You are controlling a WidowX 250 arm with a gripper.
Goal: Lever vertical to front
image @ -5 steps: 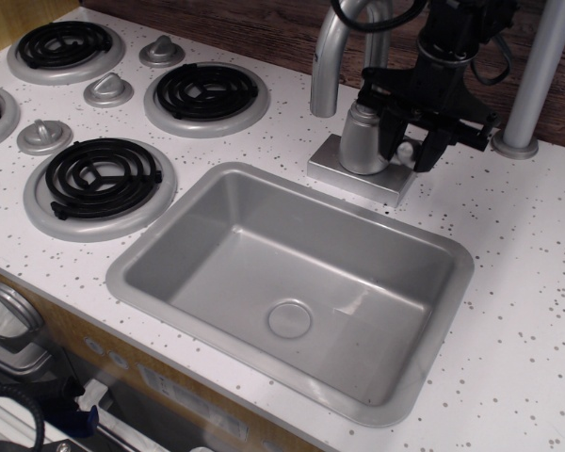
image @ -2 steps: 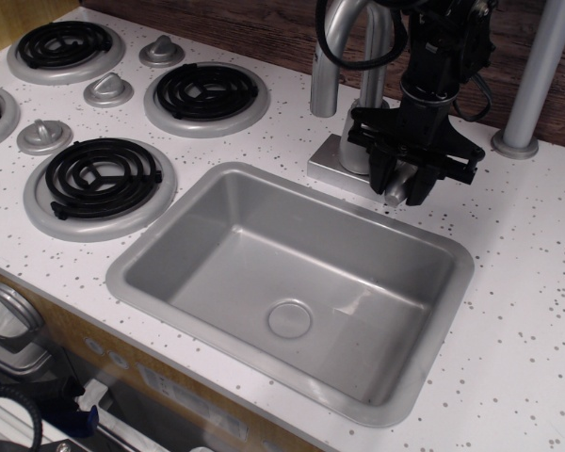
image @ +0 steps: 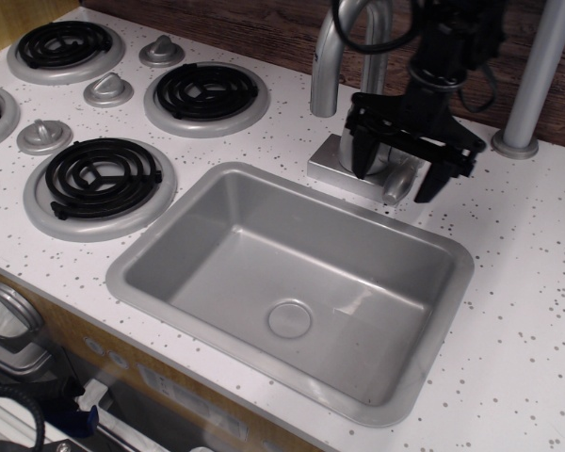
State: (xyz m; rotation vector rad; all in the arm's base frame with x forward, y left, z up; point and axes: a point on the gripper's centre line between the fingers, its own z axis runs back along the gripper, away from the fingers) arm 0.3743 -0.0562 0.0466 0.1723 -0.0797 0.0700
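- Your lever (image: 396, 185) now tips forward off the faucet base (image: 358, 174), its rounded end pointing toward the sink (image: 292, 282), so the pull from upright to front looks done or nearly done
- Your gripper (image: 398, 162) hangs just above it with both black fingers spread wide, one on each side, clamping nothing
- You can't tell from this view whether the lever has reached its full forward stop
- What's left, as you can judge: confirm that travel, then lift clear of the faucet spout (image: 344, 52)
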